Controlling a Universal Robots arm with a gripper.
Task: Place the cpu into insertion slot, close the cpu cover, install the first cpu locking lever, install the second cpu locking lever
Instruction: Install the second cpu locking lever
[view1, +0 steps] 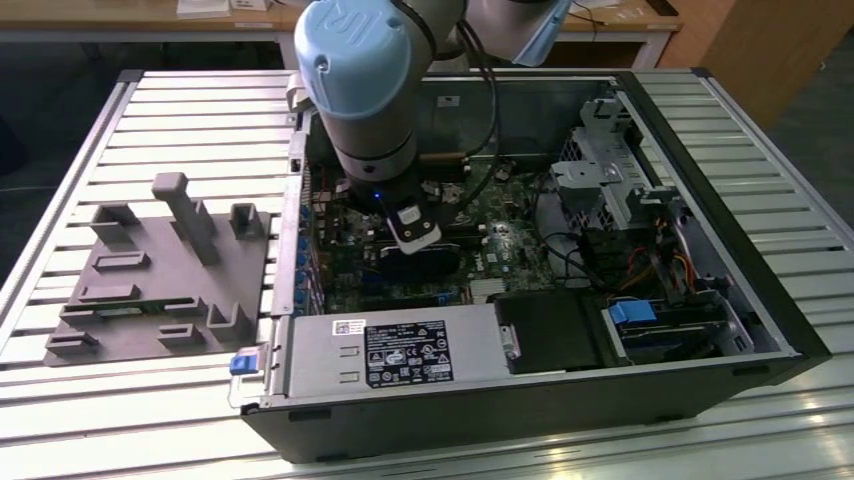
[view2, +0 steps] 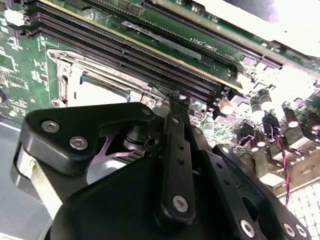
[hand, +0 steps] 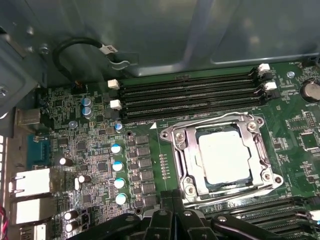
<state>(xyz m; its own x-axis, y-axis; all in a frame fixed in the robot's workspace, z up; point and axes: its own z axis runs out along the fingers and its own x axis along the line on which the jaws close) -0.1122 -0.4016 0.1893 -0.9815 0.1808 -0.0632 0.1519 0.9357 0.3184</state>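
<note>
Exterior view: my end effector (view1: 416, 243) hangs over the motherboard (view1: 514, 250); I cannot tell its state. Cover (hand: 182, 150) lies closed over cpu (hand: 223, 156).

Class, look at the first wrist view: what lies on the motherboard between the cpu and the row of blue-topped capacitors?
In the first wrist view, the cpu cover frame edge and a column of dark square components lie between the cpu and the blue-topped capacitors.

Overhead light falls evenly on the ribbed table (view1: 160, 120), with bright glare along its near slats. The interior of the computer case (view1: 747, 330) lies in shadow. In the second wrist view, the upper corner is overexposed and the gripper body is soft. In the first wrist view, the cpu (hand: 223, 156) reflects pale glare.
</note>
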